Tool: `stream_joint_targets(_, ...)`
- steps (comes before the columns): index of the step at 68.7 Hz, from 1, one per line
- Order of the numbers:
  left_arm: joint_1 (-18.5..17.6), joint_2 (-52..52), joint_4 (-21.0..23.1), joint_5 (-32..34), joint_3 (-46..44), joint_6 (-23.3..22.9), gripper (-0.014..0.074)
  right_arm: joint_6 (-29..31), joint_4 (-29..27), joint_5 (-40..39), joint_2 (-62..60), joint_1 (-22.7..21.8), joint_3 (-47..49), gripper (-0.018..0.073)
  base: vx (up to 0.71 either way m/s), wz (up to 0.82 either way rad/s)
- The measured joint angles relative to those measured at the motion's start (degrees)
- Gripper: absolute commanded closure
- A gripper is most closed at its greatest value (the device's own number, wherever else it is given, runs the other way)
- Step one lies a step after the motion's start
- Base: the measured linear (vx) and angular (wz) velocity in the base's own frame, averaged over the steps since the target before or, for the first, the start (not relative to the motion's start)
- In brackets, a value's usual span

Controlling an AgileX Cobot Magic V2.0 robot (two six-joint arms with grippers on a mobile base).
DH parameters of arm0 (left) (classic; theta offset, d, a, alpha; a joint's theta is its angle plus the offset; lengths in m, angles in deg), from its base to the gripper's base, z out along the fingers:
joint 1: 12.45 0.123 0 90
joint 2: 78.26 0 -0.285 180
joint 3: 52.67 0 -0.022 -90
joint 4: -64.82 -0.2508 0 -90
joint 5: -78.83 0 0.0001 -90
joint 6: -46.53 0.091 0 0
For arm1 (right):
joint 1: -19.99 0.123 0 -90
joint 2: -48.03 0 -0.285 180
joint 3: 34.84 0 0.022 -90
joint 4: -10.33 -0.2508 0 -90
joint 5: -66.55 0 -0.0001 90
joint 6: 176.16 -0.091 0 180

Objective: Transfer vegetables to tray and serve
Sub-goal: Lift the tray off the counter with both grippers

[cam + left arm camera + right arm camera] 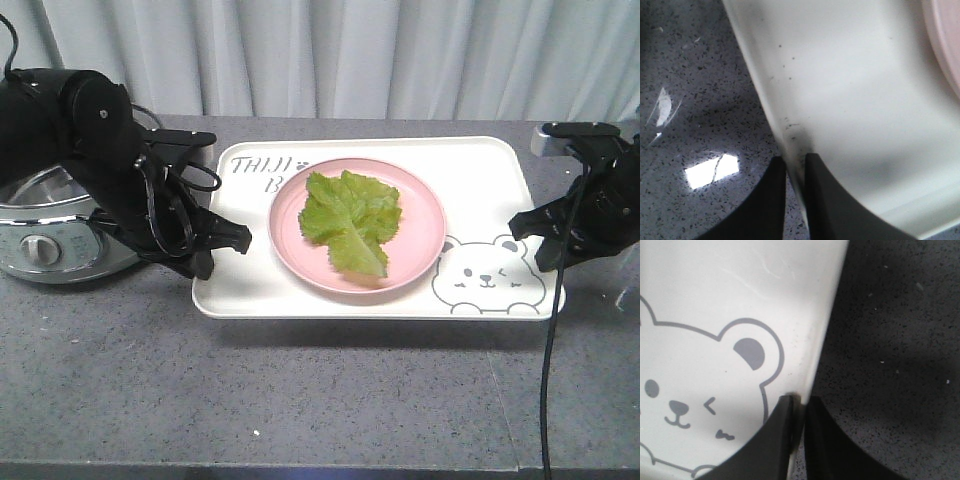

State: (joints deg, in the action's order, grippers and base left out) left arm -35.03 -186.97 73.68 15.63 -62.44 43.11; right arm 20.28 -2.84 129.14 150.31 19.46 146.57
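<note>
Bright green ruffled lettuce leaf (350, 222): lying centred on round pink plate (420, 235). Plate sits mid large cream-white rectangular plastic tray (480, 165), held above grey speckled counter (300, 400).

L gripper (796, 161): jaws nearly closed, pinching tray rim at 9 o'clock.

R gripper (800, 402): same, on rim at 3 o'clock, beside grey bear drawing (705, 400).

Silver cooker (40, 240) further out at 9 o'clock.
</note>
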Motion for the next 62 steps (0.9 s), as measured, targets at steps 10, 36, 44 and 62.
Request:
stream_joint_targets(10,0.0,1.97,0.0,0.44,0.01,0.32,0.0603,-0.18,0.06,0.23,-2.47,0.0,0.0,0.0555,0.0,0.0)
stream_joint_targets(36,0.0,9.88,0.47,1.76,0.12,2.04,0.0603,-0.72,-0.29,0.99,-6.87,0.0,-0.01,0.0555,0.0,0.0)
stream_joint_targets(44,0.0,11.78,0.73,2.35,0.12,2.27,0.0603,-0.83,-0.41,0.99,-8.26,0.0,-0.07,0.0555,0.0,0.0)
stream_joint_targets(62,0.0,12.47,0.8,2.47,0.12,2.44,0.0603,-0.84,-0.41,1.28,-9.05,0.0,-0.07,0.0555,0.0,0.0)
